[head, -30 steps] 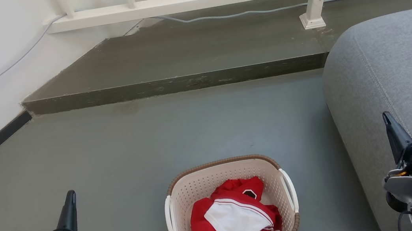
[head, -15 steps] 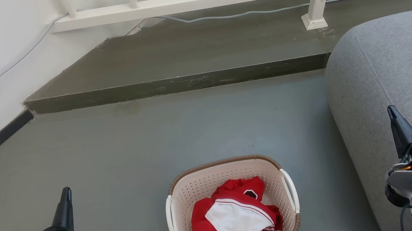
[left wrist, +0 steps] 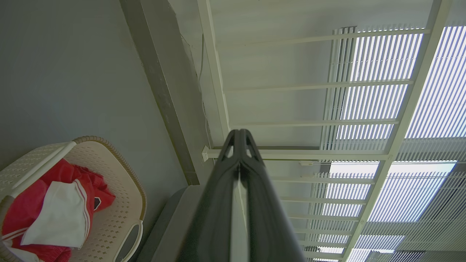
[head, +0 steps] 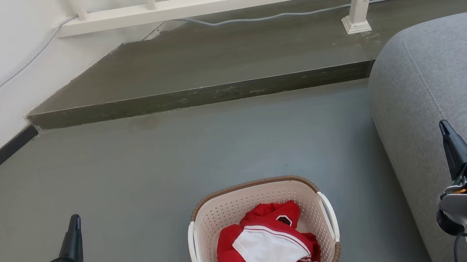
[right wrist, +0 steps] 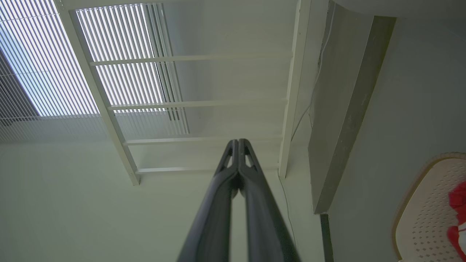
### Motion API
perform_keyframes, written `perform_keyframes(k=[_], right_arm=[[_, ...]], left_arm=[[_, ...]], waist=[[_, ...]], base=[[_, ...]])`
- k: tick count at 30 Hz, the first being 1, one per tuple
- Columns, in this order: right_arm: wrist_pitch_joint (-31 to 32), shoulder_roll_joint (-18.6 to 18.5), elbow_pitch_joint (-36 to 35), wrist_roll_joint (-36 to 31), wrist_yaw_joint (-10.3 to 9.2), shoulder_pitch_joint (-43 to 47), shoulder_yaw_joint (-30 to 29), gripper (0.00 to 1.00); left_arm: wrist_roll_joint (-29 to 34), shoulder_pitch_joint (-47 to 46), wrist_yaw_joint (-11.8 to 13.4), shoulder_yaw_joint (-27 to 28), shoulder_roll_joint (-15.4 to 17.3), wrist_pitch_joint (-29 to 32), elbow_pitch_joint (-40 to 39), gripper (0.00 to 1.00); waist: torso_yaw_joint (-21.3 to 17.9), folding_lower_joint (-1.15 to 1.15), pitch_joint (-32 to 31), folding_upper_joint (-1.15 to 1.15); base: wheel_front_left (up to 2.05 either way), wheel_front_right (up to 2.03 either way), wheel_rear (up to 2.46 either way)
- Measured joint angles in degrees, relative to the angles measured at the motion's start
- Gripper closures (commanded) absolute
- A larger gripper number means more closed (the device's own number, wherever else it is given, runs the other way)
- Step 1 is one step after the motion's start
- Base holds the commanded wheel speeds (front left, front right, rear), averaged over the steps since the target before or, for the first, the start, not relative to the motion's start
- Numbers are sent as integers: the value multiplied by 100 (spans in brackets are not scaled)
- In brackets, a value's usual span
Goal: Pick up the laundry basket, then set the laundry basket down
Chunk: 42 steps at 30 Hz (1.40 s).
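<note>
If grabbing only one handle [head: 333, 221], could tip the laundry basket [head: 243, 206], now on the floor [head: 218, 151], and spill the clothes [head: 270, 239]. Left fingers [head: 74, 242] and right fingers [head: 454, 149] pressed together, empty.

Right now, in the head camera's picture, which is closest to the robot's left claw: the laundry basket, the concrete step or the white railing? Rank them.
1. The laundry basket, on the floor just to the right of the left gripper.
2. The concrete step, farther ahead across the floor.
3. The white railing, beyond the step at the back.
</note>
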Motion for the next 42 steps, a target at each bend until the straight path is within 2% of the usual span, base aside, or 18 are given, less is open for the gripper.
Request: perform_keyframes(k=[42], right_arm=[[41, 12, 42, 0, 1, -6, -18, 100]], left_arm=[[0, -94, -51, 23, -2, 49, 81, 100]], waist=[[1, 0, -4, 0]], base=[[0, 0, 0]])
